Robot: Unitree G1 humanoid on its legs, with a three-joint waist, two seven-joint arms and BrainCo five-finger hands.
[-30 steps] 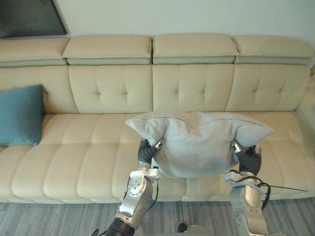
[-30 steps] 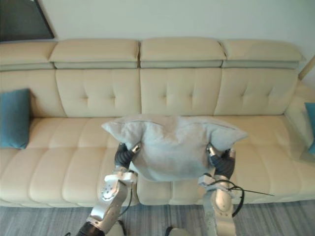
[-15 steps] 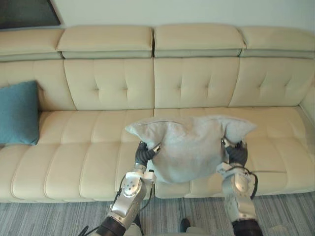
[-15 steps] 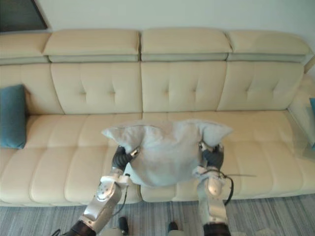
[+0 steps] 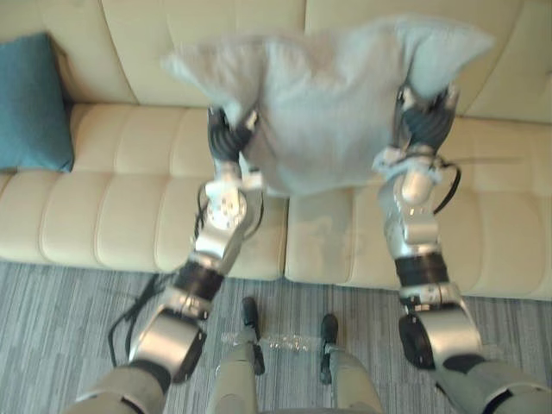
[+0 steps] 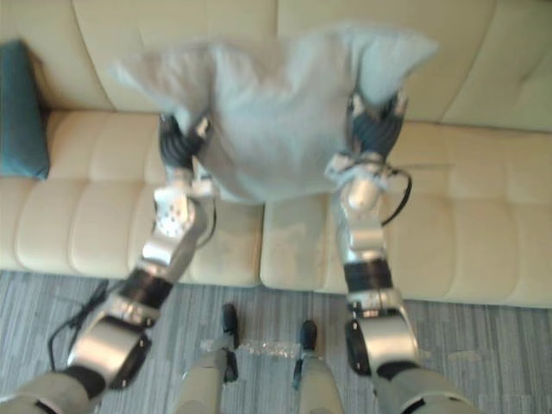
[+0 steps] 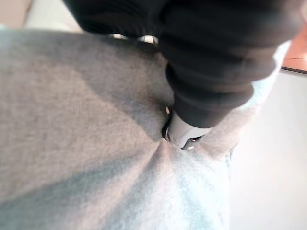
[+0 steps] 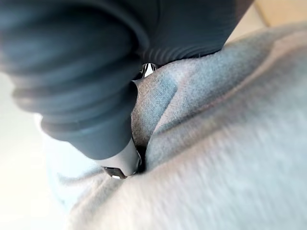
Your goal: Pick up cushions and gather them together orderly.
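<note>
Both the left hand (image 5: 224, 135) and right hand (image 5: 426, 122) clamp their fingers on the grey cushion (image 5: 332, 95), held aloft over the sofa (image 5: 129, 216) mid-carry; next it probably wants setting beside the teal cushion (image 5: 30, 103).

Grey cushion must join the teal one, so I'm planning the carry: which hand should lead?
Left, probably. Left hand and right hand both grip the grey cushion, but the teal cushion lies on the sofa at the robot's left, nearer the left hand.

Blue cushion (image 5: 34, 99) partly beyond left edge
</note>
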